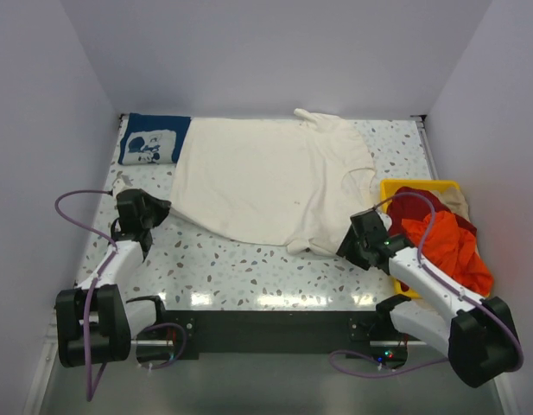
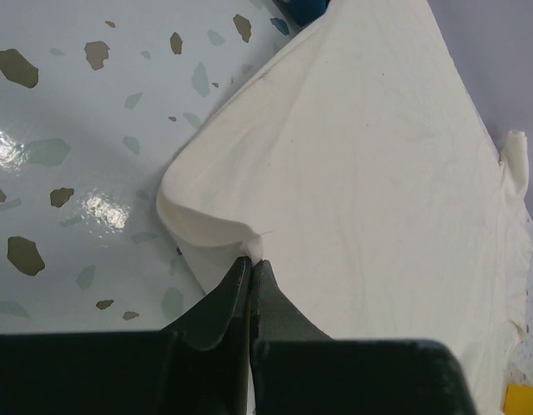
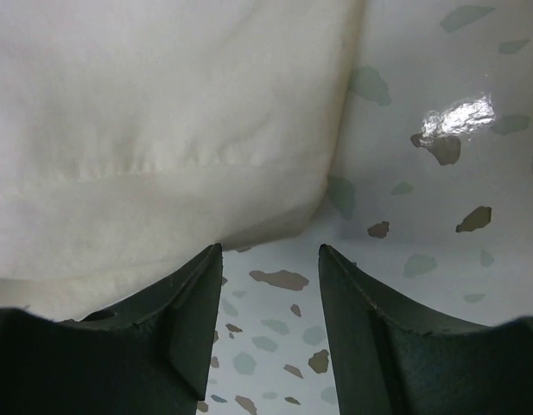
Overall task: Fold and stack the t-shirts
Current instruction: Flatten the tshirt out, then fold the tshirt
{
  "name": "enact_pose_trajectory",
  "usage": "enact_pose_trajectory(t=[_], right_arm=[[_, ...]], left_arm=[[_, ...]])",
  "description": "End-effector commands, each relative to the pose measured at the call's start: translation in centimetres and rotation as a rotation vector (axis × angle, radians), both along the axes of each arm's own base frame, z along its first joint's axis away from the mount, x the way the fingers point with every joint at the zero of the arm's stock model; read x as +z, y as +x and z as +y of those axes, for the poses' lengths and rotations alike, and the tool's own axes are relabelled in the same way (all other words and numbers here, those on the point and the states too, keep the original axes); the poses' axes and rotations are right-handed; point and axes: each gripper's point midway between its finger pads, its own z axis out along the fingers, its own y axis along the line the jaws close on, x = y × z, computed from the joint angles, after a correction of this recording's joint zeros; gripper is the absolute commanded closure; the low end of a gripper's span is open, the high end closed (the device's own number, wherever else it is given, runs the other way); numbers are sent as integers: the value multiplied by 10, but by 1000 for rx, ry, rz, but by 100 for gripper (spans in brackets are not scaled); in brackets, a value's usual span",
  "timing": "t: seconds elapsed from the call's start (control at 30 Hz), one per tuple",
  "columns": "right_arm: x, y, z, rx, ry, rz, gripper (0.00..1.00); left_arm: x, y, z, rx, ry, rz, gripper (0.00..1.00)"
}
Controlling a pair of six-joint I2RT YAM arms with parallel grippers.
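Both sets of fingers work the near hem of the cream t-shirt [image 1: 266,186]. My left fingers [image 2: 250,270] are pressed together on a small fold at its near-left corner, lifting that corner just off the bench [image 1: 240,272]. I read this as the anchor for a pull or a fold. My right fingers [image 3: 201,285] stand apart at the near-right corner and hold nothing. One tip sits at the cloth's edge, and from the wrist view I can't tell whether it touches.

The shirt lies spread over the middle of the bench, one sleeve reaching the far wall. The navy t-shirt [image 1: 152,138] lies folded in the far-left corner, just beside the cream one's far-left edge, so I'd judge that to be the stack. The yellow bin [image 1: 396,186] stands at the right edge, near the cream shirt's right side, and holds the orange-red t-shirt [image 1: 447,242], which spills over its near rim, and a beige t-shirt [image 1: 463,203] behind it.

Open room is a bare strip between hem and arm bases. Walls close off the left, far and right sides, so folding inward looks safest.
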Motion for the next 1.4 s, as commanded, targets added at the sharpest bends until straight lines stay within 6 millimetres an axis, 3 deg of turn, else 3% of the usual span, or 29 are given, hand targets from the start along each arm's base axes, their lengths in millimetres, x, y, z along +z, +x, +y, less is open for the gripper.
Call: enact_pose_trajectory(t=[0.0, 0.37, 0.53, 0.7, 0.87, 1.23, 1.37], right_arm=[[1, 16, 11, -113, 113, -80, 48], [1, 32, -7, -255, 101, -209, 50], [4, 34, -13, -243, 45, -203, 80], [40, 31, -32, -216, -61, -250, 100], [75, 22, -47, -184, -134, -277, 100], [99, -2, -56, -161, -131, -295, 100], [110, 0, -58, -154, -139, -322, 100]], left_arm=[[6, 2, -1, 4, -5, -37, 100], [8, 0, -2, 3, -7, -41, 100], [8, -4, 0, 10, 5, -32, 100], [6, -12, 4, 25, 31, -20, 100], [9, -24, 14, 65, 76, 0, 100], [31, -56, 32, 143, 157, 33, 100], [41, -49, 24, 99, 145, -11, 100]])
